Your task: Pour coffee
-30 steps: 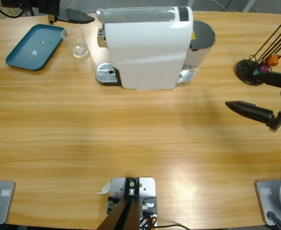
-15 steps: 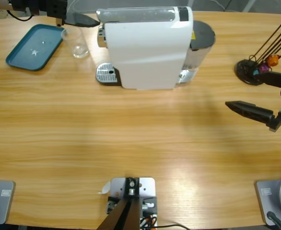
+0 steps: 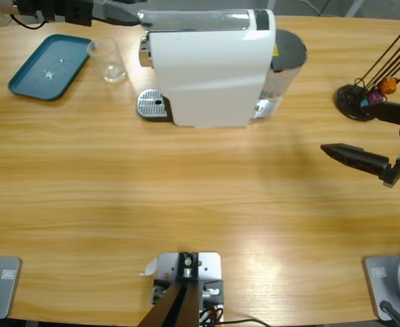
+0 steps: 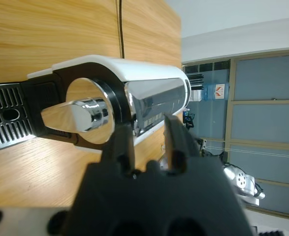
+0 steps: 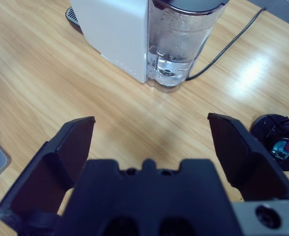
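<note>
Work surface: a long wooden table (image 3: pixel 186 197) with light, straight grain — a bright sheen of overhead light lies on its right half. Beyond the table edge, the left wrist view shows a pale wall (image 4: pixel 242 39) and dark-framed glass panels (image 4: pixel 265 118).

no readable text, label, brand or number on any object, small yellow sticker on coffee machine (image 3: pixel 210 65) illegible

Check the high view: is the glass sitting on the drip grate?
No, the glass stands on the table beside the tray, apart from the grate.
</note>
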Available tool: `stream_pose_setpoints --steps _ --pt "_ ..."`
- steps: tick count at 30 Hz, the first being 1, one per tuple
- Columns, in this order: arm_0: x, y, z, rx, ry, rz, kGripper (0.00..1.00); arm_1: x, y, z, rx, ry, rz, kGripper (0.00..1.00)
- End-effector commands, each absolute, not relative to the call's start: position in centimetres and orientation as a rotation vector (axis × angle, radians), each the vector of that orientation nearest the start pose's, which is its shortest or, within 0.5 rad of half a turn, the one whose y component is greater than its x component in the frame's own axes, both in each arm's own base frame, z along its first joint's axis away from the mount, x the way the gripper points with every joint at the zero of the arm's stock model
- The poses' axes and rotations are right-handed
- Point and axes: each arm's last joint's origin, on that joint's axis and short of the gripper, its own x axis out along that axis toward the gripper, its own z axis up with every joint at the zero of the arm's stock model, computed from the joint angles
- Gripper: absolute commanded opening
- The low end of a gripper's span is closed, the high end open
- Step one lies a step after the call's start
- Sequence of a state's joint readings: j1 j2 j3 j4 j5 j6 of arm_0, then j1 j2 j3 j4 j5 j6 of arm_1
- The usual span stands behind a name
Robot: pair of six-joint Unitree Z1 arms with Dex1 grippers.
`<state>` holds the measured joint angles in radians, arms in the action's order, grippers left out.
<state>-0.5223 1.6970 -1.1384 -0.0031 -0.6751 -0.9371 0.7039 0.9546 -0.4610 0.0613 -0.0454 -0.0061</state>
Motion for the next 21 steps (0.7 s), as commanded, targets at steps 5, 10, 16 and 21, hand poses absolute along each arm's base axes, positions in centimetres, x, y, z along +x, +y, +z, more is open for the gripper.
stream_pose_setpoints --steps 5,10,16,21 --pt "28.1 -20.8 34.7 -0.812 1.014 -0.895 0.0 8.6 7.0 26.5 -0.226 0.537 0.647 1.0" --pt "28.0 -21.4 35.6 -0.808 0.995 -0.916 0.0 8.6 7.0 26.5 -0.226 0.536 0.647 1.0" --pt "27.8 -21.6 37.8 -0.811 0.951 -0.949 0.0 8.6 7.0 26.5 -0.226 0.536 0.647 1.0" --pt "27.5 -21.4 38.6 -0.809 0.936 -0.951 0.0 8.6 6.9 26.5 -0.225 0.534 0.647 1.0"
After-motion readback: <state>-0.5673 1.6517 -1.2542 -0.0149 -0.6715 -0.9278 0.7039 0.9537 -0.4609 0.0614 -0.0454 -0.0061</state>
